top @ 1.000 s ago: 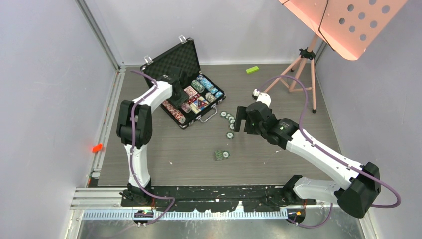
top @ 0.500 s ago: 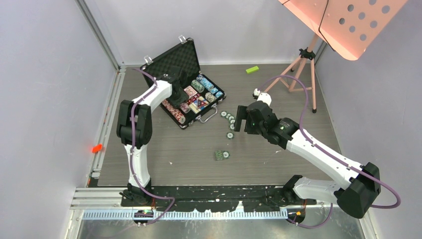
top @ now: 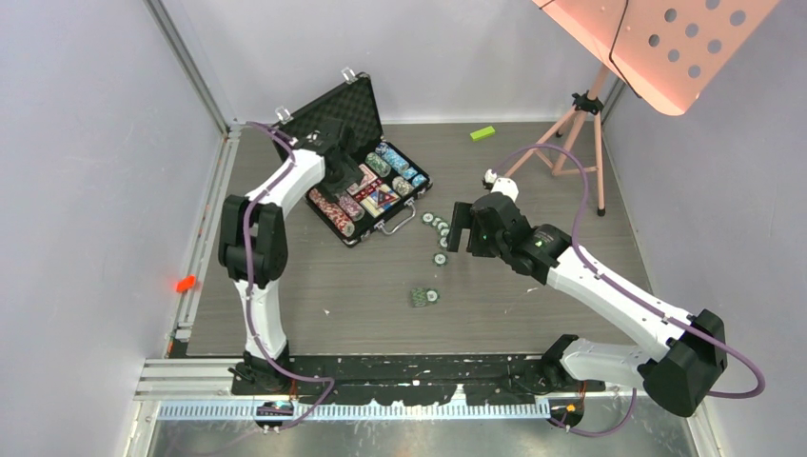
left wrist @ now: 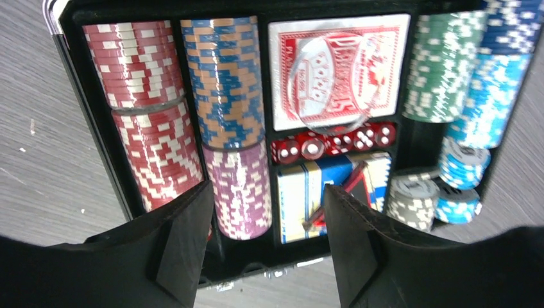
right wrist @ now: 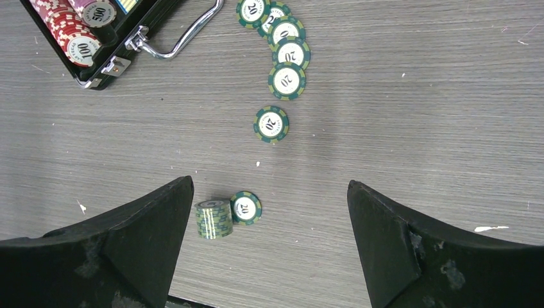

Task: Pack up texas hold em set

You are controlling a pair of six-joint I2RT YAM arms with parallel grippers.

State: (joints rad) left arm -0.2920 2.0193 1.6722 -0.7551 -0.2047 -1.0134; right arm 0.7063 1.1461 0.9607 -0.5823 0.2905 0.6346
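Observation:
The black briefcase lies open at the back left, lid up. In the left wrist view its foam tray holds rows of striped chips, a red-backed card deck, red dice and a blue card box. My left gripper hovers open and empty over the chips and cards in the case. My right gripper hangs open and empty over loose green chips: a small stack, a chip leaning on it, a single chip and a row near the handle.
A small green block lies at the back. A pink tripod stand with a perforated pink panel stands at the back right. Walls close in the left, back and right sides. A red object sits off the left table edge.
My left arm has swung a little, and its gripper has shifted slightly over the case. The right arm and the loose chips have not moved.

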